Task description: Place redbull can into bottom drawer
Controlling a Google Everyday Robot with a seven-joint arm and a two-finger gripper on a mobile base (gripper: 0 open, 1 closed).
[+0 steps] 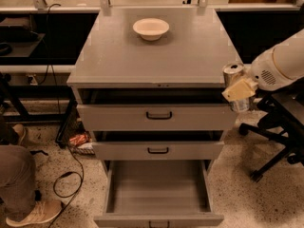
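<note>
The redbull can (235, 75), slim and silver with a shiny top, hangs upright in the air just past the cabinet's front right corner, level with the top drawer. My gripper (240, 90) comes in from the right on a white arm and is shut on the can, its cream fingers (239, 89) across the can's middle. The bottom drawer (158, 188) is pulled wide open below and to the left of the can, and its grey inside holds nothing.
A white bowl (151, 28) stands at the back of the grey cabinet top (156, 56). The top drawer (158, 115) and middle drawer (157, 150) stand slightly pulled out. A black office chair (278, 132) is at the right. A person's leg and shoe (23, 194) and cables lie at the left.
</note>
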